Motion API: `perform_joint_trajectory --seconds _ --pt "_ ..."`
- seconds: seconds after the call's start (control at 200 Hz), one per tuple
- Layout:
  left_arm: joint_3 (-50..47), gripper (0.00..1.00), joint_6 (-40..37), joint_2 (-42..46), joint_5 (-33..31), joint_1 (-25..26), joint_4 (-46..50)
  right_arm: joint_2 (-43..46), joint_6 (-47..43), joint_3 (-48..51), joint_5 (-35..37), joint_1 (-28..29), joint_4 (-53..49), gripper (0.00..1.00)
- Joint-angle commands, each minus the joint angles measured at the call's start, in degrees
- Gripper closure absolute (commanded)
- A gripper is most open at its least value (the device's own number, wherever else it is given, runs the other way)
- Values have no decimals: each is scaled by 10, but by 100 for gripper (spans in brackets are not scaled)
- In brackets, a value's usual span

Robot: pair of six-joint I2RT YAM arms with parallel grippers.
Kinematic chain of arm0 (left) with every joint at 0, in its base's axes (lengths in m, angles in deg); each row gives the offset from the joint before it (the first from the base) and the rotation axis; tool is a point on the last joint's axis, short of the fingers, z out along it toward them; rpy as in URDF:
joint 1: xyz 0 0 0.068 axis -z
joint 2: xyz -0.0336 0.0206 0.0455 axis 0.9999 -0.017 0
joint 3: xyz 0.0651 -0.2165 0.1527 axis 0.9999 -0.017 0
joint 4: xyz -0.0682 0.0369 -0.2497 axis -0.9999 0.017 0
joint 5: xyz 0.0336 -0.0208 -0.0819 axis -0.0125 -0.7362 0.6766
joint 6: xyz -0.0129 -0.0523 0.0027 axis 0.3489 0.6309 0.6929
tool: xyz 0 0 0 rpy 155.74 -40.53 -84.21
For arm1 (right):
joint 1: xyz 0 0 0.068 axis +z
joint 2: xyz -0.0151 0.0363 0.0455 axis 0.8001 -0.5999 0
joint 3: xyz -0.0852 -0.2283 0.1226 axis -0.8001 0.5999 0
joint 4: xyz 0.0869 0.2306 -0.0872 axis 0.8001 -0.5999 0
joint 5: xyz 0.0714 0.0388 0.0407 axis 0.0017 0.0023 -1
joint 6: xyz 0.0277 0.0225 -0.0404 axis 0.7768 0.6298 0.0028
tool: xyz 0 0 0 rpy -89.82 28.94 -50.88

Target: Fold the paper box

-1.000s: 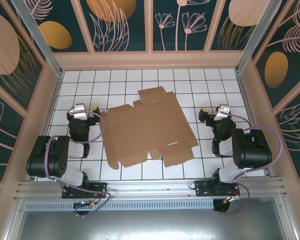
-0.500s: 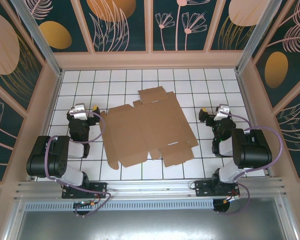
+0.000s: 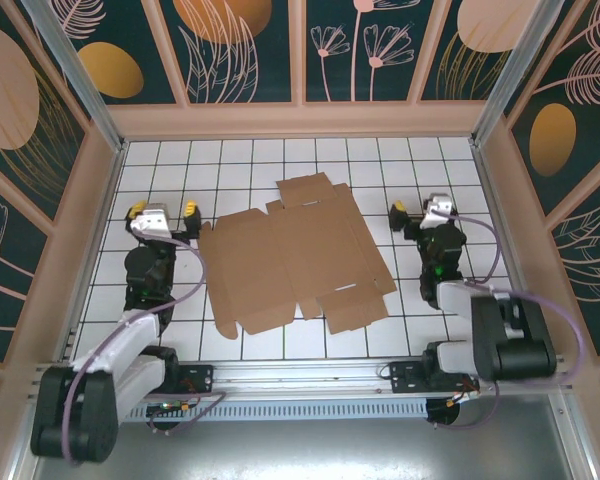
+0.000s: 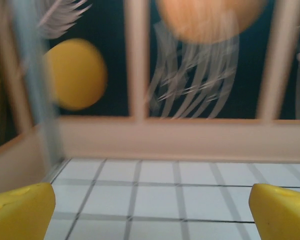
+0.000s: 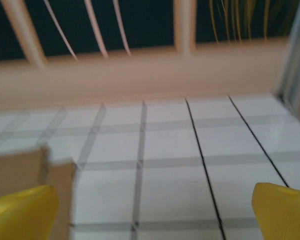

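Paper box (image 3: 295, 260), flat on surface (image 3: 280, 155) between my left end effector (image 3: 164, 210) and right end effector (image 3: 423, 208), both wide, empty; hazard: it may skid if I lift one side unpinned.

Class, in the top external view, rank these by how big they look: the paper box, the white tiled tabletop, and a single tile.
Largest to smallest:
1. tiled tabletop
2. paper box
3. single tile

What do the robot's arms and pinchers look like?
The left arm and right arm have chunky black joints and pale grey links, with thin purple cables looping alongside. The left gripper and right gripper each have a silvery head and two bright yellow fingertips.
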Motion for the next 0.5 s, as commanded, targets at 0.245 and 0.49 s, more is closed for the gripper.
perform_joint_trajectory --seconds 0.245,0.49 --pt "227 1 121 106 -19 235 504 179 112 -280 232 346 -506 1" --pt "238 1 376 128 -214 242 737 271 294 -274 4 227 -693 1"
